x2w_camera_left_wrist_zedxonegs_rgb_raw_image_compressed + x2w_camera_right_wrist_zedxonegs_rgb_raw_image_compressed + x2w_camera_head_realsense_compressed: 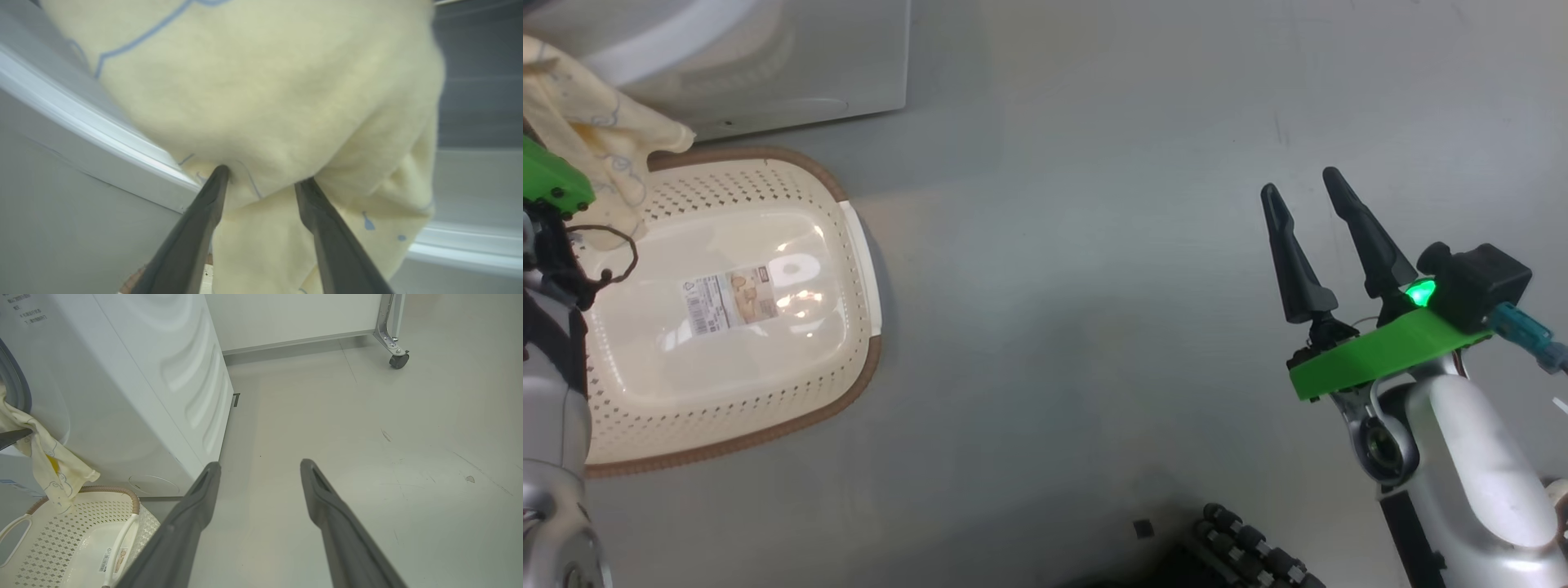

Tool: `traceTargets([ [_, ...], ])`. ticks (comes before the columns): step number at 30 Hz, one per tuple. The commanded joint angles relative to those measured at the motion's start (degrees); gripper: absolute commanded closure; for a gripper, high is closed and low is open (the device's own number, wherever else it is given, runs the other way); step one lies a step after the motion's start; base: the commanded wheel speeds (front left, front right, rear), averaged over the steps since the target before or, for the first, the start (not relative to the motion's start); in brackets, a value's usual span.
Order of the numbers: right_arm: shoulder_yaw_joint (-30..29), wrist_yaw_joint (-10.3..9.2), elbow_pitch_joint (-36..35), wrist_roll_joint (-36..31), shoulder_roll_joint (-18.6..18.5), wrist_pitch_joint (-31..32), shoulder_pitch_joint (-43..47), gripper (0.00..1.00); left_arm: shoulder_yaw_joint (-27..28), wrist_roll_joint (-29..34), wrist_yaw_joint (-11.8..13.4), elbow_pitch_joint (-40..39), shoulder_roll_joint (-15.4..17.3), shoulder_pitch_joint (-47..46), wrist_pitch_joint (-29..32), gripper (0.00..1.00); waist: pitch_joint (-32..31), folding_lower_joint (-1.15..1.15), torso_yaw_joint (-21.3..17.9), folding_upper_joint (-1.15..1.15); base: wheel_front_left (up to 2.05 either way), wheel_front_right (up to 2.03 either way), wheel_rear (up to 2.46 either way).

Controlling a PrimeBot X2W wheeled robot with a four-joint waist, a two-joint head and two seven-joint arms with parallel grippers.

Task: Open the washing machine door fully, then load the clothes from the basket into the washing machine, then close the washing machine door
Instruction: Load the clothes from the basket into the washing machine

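One of the clothes, a cream garment (596, 139) with faint blue prints, hangs over the far left corner of the basket (768, 433). In the right wrist view the garment (45, 457) droops from the washing machine's (135, 396) front opening down to the basket (61, 539), and a dark finger (14, 437) of the left gripper pokes into it. My left gripper (265, 179) is open, its tips pressed into the cloth (265, 102). My right gripper (1300, 184) stands open over bare floor, its spread fingers framing nothing (259, 465). The basket holds no other cloth. The washing machine door is out of view.
The washing machine's white side (792, 57) stands just behind the basket. A white panel on a frame with a caster wheel (398, 361) stands further back. Grey floor stretches between the basket and my right arm. My own dark base (1250, 555) shows at the bottom.
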Motion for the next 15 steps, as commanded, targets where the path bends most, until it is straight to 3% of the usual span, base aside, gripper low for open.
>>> traceTargets([
  [1, 0.71, -0.15, -1.18, 0.28, -0.16, -0.55, 0.22, 0.0, 0.51, -0.54, -0.46, -0.85, 3.02, -1.22, -0.32, 0.9, 0.0, 0.0, -0.01, 0.0, 0.0, 0.0, 0.0],
  [2, 0.67, -0.15, -1.16, 0.28, -0.16, -0.55, 0.22, 0.0, 0.39, -0.62, -0.7, -0.54, 3.02, -1.46, -0.4, 1.0, -0.01, 0.0, 0.0, 0.0, 0.0, 0.0, 0.0],
  [11, 0.47, -0.15, -0.97, 0.11, 0.02, -0.55, 0.35, 0.0, -0.56, -0.74, -2.07, -0.52, 2.6, -0.23, -1.28, 1.0, -0.99, 0.0, 0.46, 0.0, 0.0, 0.0, 0.0],
  [15, 0.35, -0.15, -0.79, 0.03, 0.1, -0.55, 0.64, 0.0, 0.11, -0.89, -2.26, -4.84, 2.64, 1.86, -1.4, 1.0, -1.99, 0.0, 0.6, 0.0, 0.0, 0.0, 0.0],
])
